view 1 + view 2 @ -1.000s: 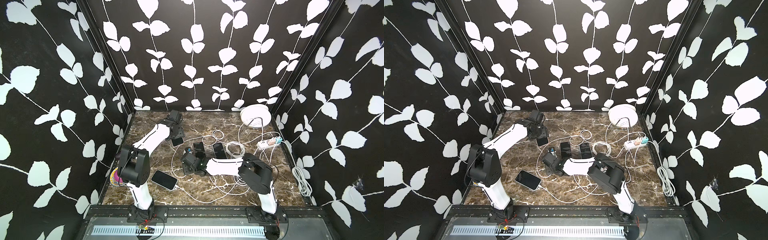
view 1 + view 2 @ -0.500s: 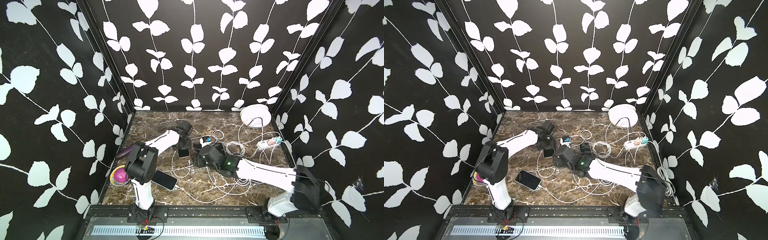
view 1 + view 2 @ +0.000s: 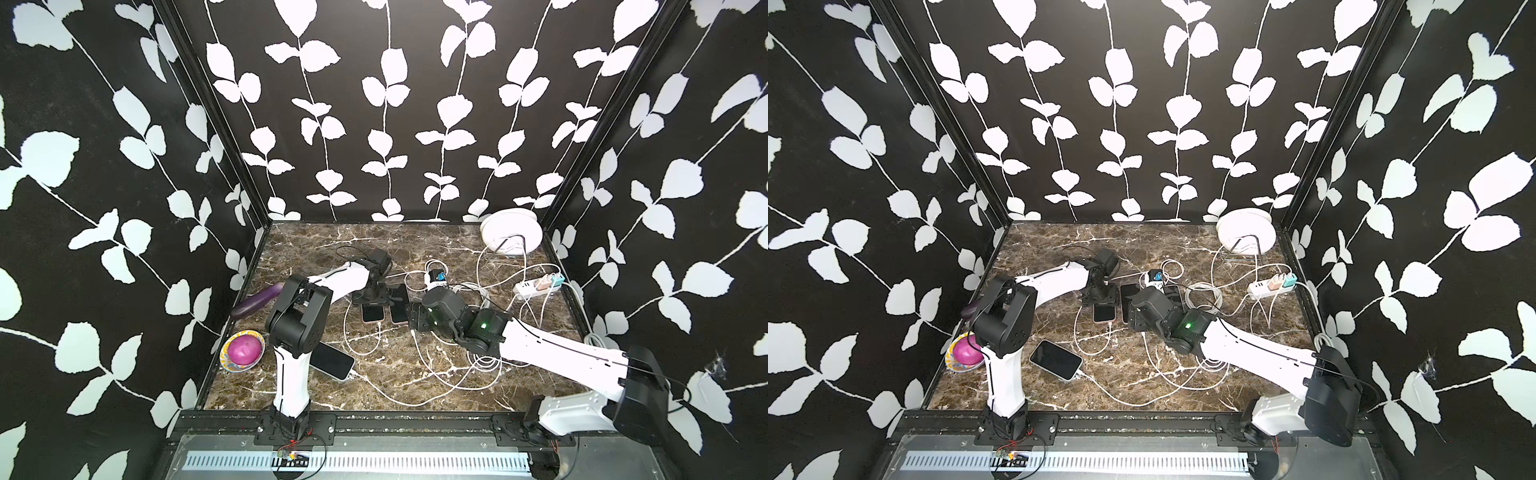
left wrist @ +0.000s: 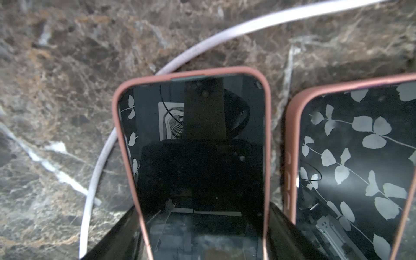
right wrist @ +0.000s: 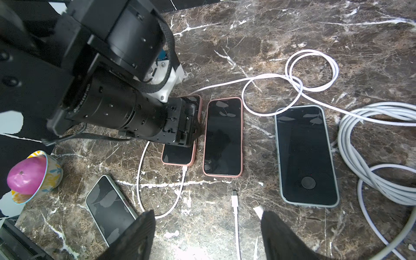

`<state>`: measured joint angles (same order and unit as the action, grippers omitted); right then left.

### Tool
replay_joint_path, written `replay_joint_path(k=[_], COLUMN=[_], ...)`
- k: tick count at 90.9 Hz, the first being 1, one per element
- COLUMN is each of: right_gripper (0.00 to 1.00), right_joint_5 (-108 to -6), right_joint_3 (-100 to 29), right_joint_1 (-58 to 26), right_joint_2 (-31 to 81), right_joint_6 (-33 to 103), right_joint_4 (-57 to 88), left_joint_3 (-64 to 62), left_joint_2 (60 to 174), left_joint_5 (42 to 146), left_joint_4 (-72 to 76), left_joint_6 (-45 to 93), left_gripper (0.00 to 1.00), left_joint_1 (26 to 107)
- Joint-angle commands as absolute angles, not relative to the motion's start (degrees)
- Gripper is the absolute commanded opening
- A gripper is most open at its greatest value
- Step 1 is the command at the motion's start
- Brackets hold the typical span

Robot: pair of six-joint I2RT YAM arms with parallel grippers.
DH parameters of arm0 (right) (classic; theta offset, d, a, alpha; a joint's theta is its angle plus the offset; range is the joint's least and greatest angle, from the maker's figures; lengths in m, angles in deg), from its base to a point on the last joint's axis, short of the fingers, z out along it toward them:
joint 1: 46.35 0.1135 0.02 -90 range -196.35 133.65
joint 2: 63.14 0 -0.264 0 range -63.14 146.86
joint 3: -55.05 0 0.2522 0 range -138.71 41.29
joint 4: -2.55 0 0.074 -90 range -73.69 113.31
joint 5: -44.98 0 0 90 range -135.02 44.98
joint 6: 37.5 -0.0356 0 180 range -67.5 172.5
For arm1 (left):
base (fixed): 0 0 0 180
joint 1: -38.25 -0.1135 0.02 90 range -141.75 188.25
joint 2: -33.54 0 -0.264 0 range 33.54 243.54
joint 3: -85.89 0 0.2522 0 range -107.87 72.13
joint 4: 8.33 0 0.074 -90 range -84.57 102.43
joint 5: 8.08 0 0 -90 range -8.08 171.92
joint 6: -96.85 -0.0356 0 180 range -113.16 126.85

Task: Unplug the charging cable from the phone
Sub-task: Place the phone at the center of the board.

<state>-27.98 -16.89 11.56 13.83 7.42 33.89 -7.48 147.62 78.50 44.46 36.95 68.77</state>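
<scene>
A pink-cased phone (image 5: 179, 155) (image 3: 372, 314) (image 3: 1104, 313) lies screen up on the marble. A white charging cable (image 5: 184, 171) is plugged into its near end and loops away to the left. My left gripper (image 5: 186, 126) (image 3: 376, 297) (image 4: 202, 243) stands over this phone, shut on its two long sides. My right gripper (image 5: 206, 236) (image 3: 415, 318) hovers open and empty a little in front of the phones. Two loose cable plugs (image 5: 234, 193) (image 5: 255, 203) lie on the table between its fingers (image 5: 139, 236).
A second pink phone (image 5: 222, 137) (image 4: 351, 168) lies beside the held one, a larger grey-cased phone (image 5: 306, 155) further right, a white phone (image 5: 110, 207) at front left. Coiled white cables (image 5: 371, 146), a power strip (image 3: 536, 286), a fruit bowl (image 5: 53, 171) and an aubergine (image 3: 257, 301) surround them.
My left gripper has come forward toward the middle, bringing the pink phone with it. The right arm's elbow has swung out to the right and its jaws have opened wider.
</scene>
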Motion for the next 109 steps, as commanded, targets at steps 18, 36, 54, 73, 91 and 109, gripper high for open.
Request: replay_joint_path(k=[18, 36, 54, 73, 91, 109], right_gripper=[0.77, 0.79, 0.80, 0.80, 0.80, 0.80], right_joint_5=[-27.3, -29.3, -31.0, -31.7, -30.7, -29.3], right_joint_3=[-17.3, -19.8, -22.4, -26.3, -27.6, -27.0], right_joint_1=[11.4, 11.5, 13.7, 16.6, 17.6, 17.6], right_joint_2=[12.3, 14.5, 18.6, 23.4, 24.9, 22.9], right_joint_6=[7.1, 8.6, 11.8, 13.8, 13.5, 13.4], right_joint_4=[34.4, 34.5, 35.3, 37.0, 37.0, 37.5], left_joint_3=[-10.1, -7.5, -8.8, -12.5, -10.0, -8.0], left_joint_2=[149.1, 145.9, 140.2, 137.4, 135.9, 139.0], left_joint_5=[78.4, 79.2, 78.4, 77.1, 77.3, 77.4], left_joint_4=[49.0, 46.7, 45.2, 48.5, 48.5, 47.3], left_joint_6=[33.6, 34.7, 34.8, 34.3, 34.1, 33.4], left_gripper=[0.00, 0.38, 0.54, 0.75, 0.59, 0.47], left_joint_1=[67.8, 67.9, 67.9, 67.8, 67.4, 65.5])
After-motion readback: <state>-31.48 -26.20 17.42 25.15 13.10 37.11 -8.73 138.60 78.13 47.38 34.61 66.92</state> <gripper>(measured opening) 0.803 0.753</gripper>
